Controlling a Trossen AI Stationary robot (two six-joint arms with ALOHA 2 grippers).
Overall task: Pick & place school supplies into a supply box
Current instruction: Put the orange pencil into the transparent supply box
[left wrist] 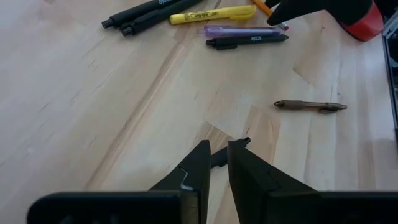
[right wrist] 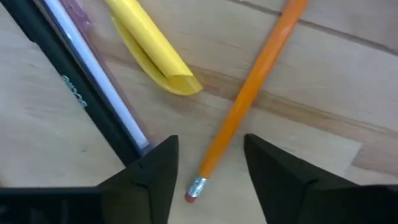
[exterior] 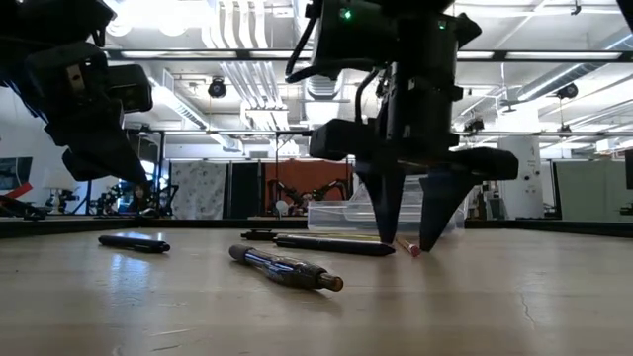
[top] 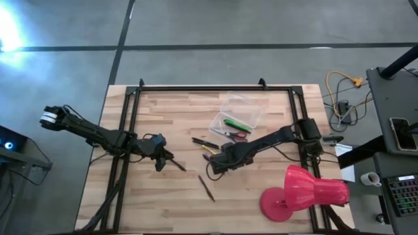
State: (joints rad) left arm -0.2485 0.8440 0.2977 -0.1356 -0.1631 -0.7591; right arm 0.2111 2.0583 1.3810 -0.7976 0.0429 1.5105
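The clear supply box (top: 243, 103) stands at the far middle and holds a green pen (top: 235, 124) and red-handled scissors (top: 238, 135). Near it lie dark pens (top: 205, 141), a yellow marker (right wrist: 149, 37), a purple pen (left wrist: 239, 30) and an orange pencil (right wrist: 255, 68). My right gripper (right wrist: 210, 142) is open and points down, its fingers on either side of the pencil's eraser end (right wrist: 194, 188); its fingertips (exterior: 398, 242) reach the tabletop. My left gripper (left wrist: 219, 152) is all but shut and hovers over a dark pen (top: 176, 164) that lies flat on the table.
A brown pen (top: 206, 188) lies alone toward the near edge. A large pink-red lamp-shaped object (top: 304, 192) lies at the near right corner. A black frame (top: 209, 88) borders the table. The bare wood between the arms' bases and near edge is open.
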